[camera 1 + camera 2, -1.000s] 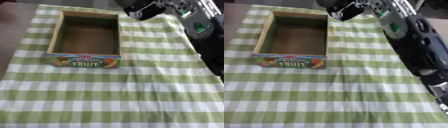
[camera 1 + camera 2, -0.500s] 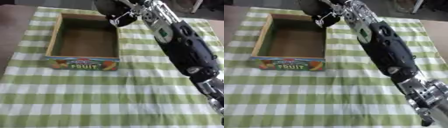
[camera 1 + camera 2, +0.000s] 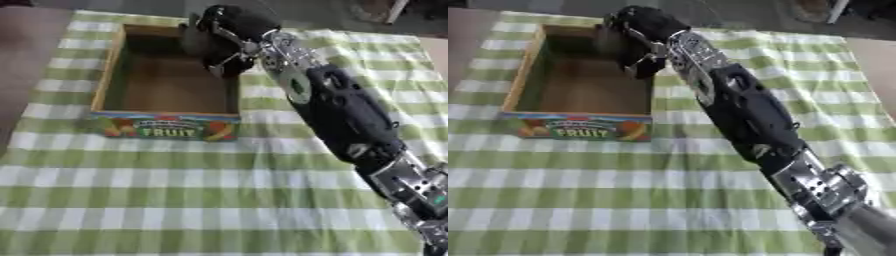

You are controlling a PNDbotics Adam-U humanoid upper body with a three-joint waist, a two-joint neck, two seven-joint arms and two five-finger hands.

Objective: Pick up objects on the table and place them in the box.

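While the long black-and-silver right arm [image 3: 341, 110] stretches across the green-and-white checked tablecloth [image 3: 219, 200], its right hand [image 3: 223, 30] hangs over the far right corner of the open cardboard fruit box [image 3: 166, 125]. Fingers curl around something dark; I cannot tell what.

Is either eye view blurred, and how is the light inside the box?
Left eye view: right hand smeared by motion blur over the box far corner, fingers unreadable. Right eye view: same smear; box interior in shadow, checked cloth evenly lit, no glare.
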